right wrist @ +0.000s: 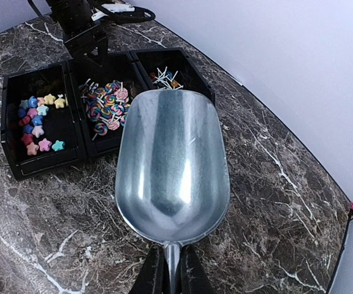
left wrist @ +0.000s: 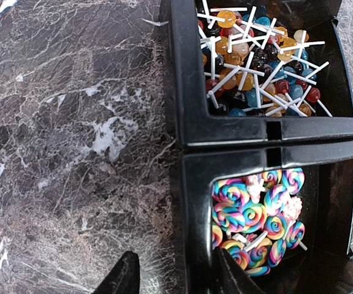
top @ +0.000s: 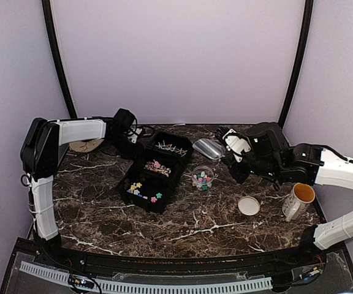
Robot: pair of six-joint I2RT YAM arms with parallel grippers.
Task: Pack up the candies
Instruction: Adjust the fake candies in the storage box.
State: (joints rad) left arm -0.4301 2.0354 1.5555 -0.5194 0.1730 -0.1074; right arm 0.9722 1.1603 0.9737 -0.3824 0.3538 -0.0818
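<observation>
The candies lie in a black three-part tray [top: 175, 160]: star sweets [top: 141, 190] [right wrist: 38, 116], swirl lollipops [left wrist: 256, 214] [right wrist: 106, 107] and ball lollipops [left wrist: 256, 55]. More candies fill a small clear jar [top: 202, 179] right of the tray. My left gripper [left wrist: 176, 269] [top: 129, 136] is open and straddles the tray's back-left wall [left wrist: 192, 202]. One of its fingers [left wrist: 122, 278] stands over the table, apart from the wall, and the other is inside the swirl compartment. My right gripper [right wrist: 171, 269] [top: 235, 147] is shut on the handle of an empty metal scoop [right wrist: 173, 165] [top: 208, 149] held above the table.
A round lid [top: 249, 206] lies on the marble table [top: 195, 226] right of the jar. A white mug [top: 299, 201] stands near the right edge. A tan round thing [top: 86, 146] lies at the back left, behind my left arm.
</observation>
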